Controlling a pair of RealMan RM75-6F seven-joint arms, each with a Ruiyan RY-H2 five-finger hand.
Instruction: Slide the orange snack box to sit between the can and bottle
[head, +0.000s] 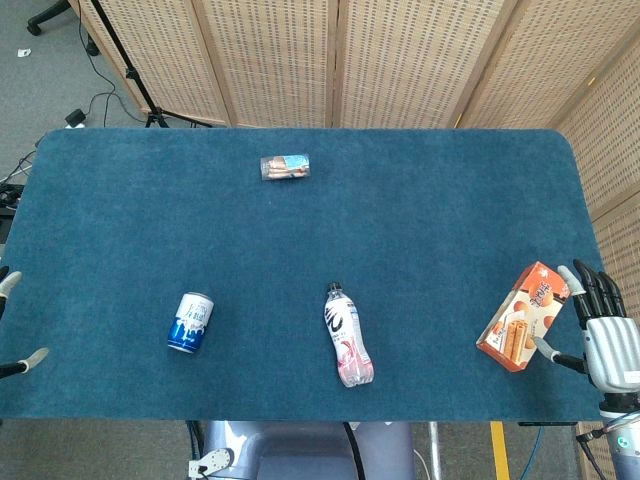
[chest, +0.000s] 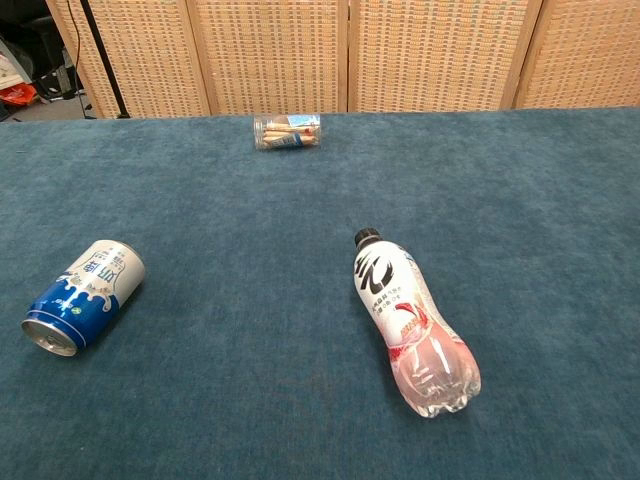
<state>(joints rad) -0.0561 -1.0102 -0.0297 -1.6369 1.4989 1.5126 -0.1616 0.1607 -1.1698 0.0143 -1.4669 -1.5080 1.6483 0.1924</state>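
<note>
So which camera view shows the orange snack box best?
The head view. There the orange snack box lies whole near the table's right edge, beside the open right hand. The chest view does not show the box at all.

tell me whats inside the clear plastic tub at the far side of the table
The clear plastic tub lies on its side on the blue felt table. Through its wall show tan, stick-like snacks and a blue-and-white label. What the label hides, and the exact kind of snack, cannot be made out.

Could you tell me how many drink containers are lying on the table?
2: the can lies on its side front left, and the bottle lies on its side near the front centre. None seems hidden.
</note>
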